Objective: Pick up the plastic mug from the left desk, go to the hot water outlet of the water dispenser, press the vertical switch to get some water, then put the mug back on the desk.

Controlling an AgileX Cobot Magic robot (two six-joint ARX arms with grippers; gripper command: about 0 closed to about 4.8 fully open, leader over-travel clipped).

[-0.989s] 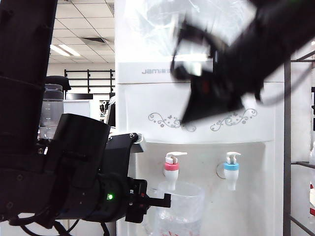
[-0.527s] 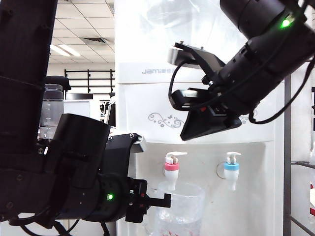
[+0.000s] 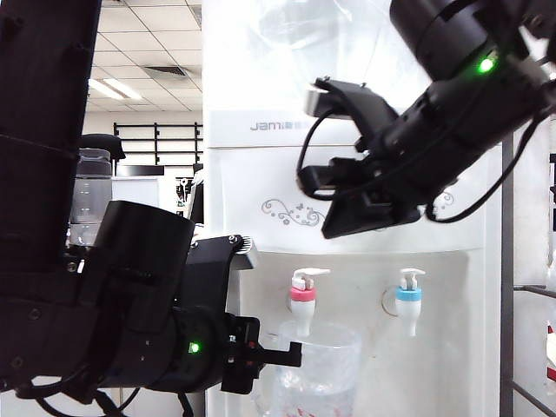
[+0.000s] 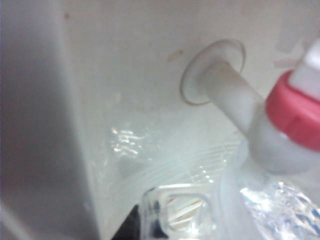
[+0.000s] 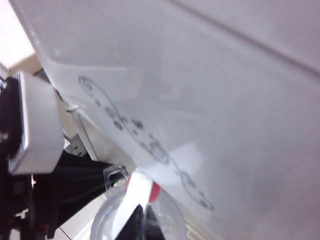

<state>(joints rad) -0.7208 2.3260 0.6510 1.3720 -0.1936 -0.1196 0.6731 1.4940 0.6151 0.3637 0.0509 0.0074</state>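
The clear plastic mug [image 3: 319, 372] hangs right under the hot water outlet [image 3: 302, 298], the tap with the red collar on the white water dispenser [image 3: 248, 187]. My left gripper [image 3: 291, 354] is shut on the mug's handle [image 4: 176, 212] from the left. The red collar [image 4: 294, 119] sits just above the mug's rim. My right gripper [image 3: 330, 231] is shut, empty and tilted down. It hovers in front of the swirl panel, above and a little right of the vertical switch [image 3: 311, 276]. In the right wrist view its dark tips [image 5: 145, 226] sit above the white lever [image 5: 134, 199]. The left desk is out of view.
A second tap with a blue collar [image 3: 408, 297] stands to the right of the red one. The big clear bottle [image 3: 295, 35] tops the dispenser. A grey bottle [image 3: 90, 195] stands behind my left arm, and a metal rack [image 3: 507, 261] is at the far right.
My right arm, a blur one second ago, has swung in and tipped its gripper downward above the red-collared tap. The left arm and the mug have not moved.
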